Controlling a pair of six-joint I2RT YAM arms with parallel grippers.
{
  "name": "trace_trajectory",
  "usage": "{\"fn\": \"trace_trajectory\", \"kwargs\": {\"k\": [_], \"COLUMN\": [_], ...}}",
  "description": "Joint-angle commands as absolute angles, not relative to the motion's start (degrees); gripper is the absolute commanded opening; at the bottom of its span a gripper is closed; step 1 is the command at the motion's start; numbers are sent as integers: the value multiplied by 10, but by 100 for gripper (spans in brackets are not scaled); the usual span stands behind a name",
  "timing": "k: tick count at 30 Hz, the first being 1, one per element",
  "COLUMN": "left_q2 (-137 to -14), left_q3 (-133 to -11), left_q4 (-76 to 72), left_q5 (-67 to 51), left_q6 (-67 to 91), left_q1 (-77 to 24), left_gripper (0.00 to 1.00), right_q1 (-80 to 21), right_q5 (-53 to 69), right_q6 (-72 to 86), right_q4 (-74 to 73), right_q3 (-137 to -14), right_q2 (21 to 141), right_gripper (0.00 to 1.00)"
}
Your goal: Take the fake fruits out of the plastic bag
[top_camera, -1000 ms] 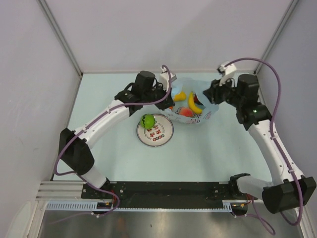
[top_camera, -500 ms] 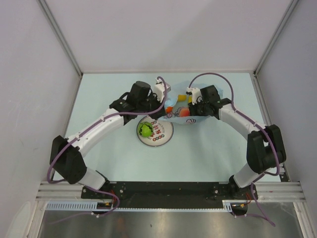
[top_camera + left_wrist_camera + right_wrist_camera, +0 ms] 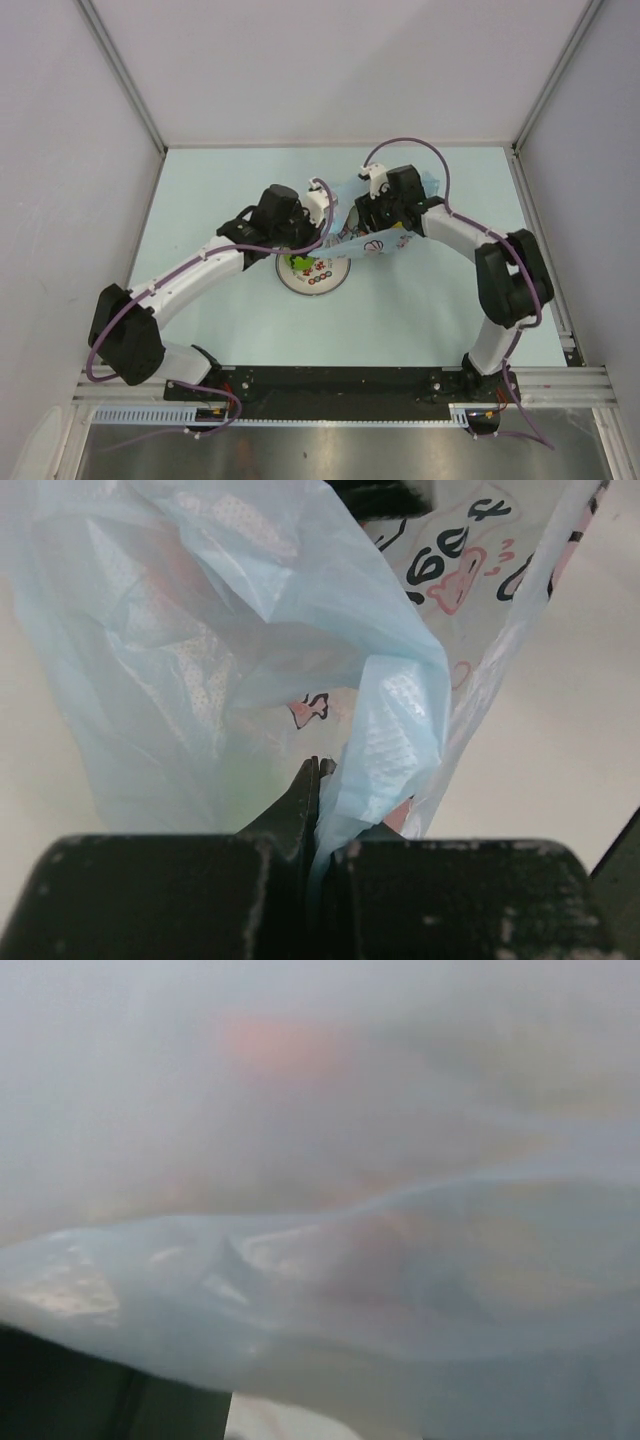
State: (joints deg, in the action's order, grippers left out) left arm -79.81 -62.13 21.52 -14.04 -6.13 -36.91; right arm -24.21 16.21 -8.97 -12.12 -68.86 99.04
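thin translucent light-blue plastic bag [image 3: 392,242] is clamped at its 9 o'clock rim by left gripper [image 3: 318,772]; right gripper [image 3: 373,217], jaw state unreadable, is pressed in nearer the blurred fake fruits [image 3: 285,1045].

Pale mint tabletop [image 3: 200,190] under soft, even light. Plain grey-white panels [image 3: 330,70] close it in at the back, left and right, with aluminium posts [image 3: 121,75] in the corners. A black rail [image 3: 340,385] runs along the near edge.
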Motion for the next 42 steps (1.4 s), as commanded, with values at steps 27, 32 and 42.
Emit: {"fn": "trace_trajectory", "kwargs": {"k": [27, 32, 42], "left_q2": [-851, -865, -777], "left_q3": [-730, -750, -627], "left_q4": [178, 191, 153], "left_q5": [-136, -130, -75], "left_q6": [-97, -99, -140], "left_q1": [-374, -374, -373], "left_gripper": [0, 0, 0], "right_q1": [-242, -241, -217], "right_q5": [86, 84, 193], "right_q6": [-285, -278, 62], "right_q4": [-11, -32, -86], "right_q3": [-980, -1022, -942], "right_q2": [1292, 1307, 1177], "right_gripper": [84, 89, 85]}}
